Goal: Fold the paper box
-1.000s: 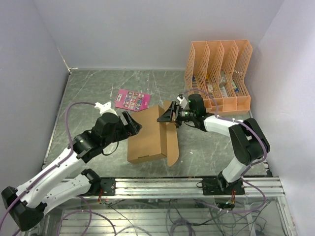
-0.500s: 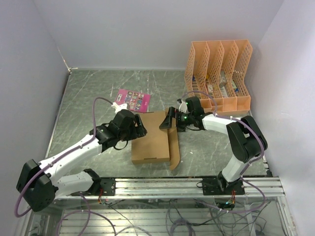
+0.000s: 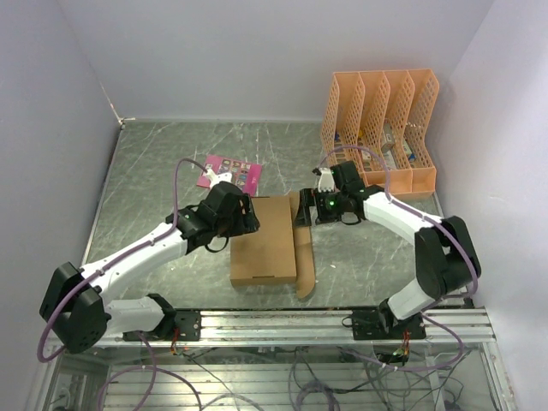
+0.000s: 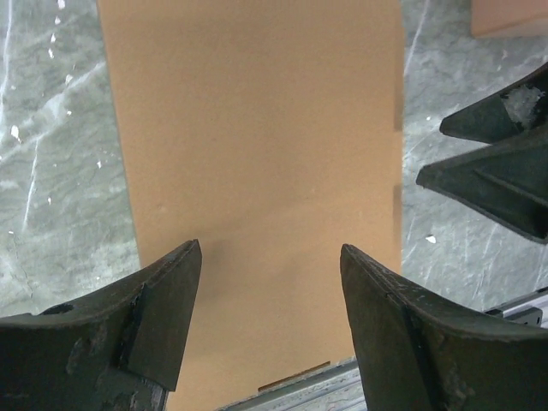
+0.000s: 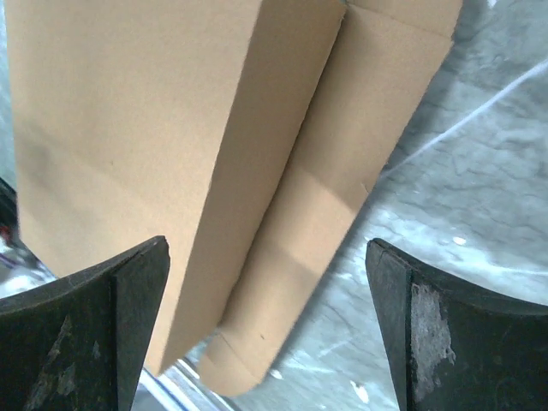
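Paper box [image 3: 264, 241]: brown cardboard, lying on the grey marbled bench [image 3: 163, 163], centre front, between both arms. Long flap [image 3: 304, 257] lies along its right edge.

Left pincer [image 3: 248, 217]: at the box's far left corner, released. Its wrist view shows fingers [image 4: 163, 308] spread over the plain top panel, nothing between them, and the other pincer's dark tips at right.

Right pincer [image 3: 301, 209]: at the far right corner, released wide. Its wrist view shows the box's side wall and the creased flap.

Orange file organizer [image 3: 381, 111]: far right.

Pink card [image 3: 231, 172]: behind the left pincer.
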### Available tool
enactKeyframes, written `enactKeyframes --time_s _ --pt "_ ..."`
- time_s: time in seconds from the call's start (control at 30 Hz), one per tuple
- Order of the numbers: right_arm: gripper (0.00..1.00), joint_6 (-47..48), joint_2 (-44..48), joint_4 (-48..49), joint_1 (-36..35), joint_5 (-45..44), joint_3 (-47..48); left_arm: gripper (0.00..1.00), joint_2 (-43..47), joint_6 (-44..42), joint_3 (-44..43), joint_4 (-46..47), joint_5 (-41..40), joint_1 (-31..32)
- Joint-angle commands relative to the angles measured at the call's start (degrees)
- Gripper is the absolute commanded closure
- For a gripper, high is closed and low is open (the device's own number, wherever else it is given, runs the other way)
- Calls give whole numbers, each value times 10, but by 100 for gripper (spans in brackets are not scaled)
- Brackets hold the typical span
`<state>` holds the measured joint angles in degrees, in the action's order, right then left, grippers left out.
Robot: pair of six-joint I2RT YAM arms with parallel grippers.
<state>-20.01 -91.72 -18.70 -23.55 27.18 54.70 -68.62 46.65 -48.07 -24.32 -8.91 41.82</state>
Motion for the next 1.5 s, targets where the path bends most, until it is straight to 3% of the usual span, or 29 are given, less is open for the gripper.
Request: enactKeyframes --time_s 0.0,0.2,0.27,0.33,0.43,0.53,0.7,1.0,1.3,1.47 --pt "3 215 65 -65 11 -14 13 25 -3 -27 -42 -15 15 -3" --pt "6 739 201 -230 17 268 -25 23 40 -79 -9 22 85 -4" --pt "11 871 254 -231 12 302 -86 22 54 -79 12 29 88 -4" --pt "30 861 287 -168 -17 275 -127 21 64 -63 19 -13 60 -8" --pt "73 860 279 -142 -83 206 -156 13 73 -55 30 -77 30 -19" --pt "98 856 238 -118 -144 145 -167 2 80 -58 35 -96 3 -34" --pt "100 835 188 -41 -188 88 -172 1 19 -73 46 -4 83 -87" --pt "100 798 162 17 -201 70 -164 11 -177 -123 -48 85 192 -101" --pt "100 734 116 53 -184 7 -138 14 -360 -154 -229 85 233 -130" --pt "96 732 158 26 -125 57 -144 12 -365 -176 -286 60 174 -146"
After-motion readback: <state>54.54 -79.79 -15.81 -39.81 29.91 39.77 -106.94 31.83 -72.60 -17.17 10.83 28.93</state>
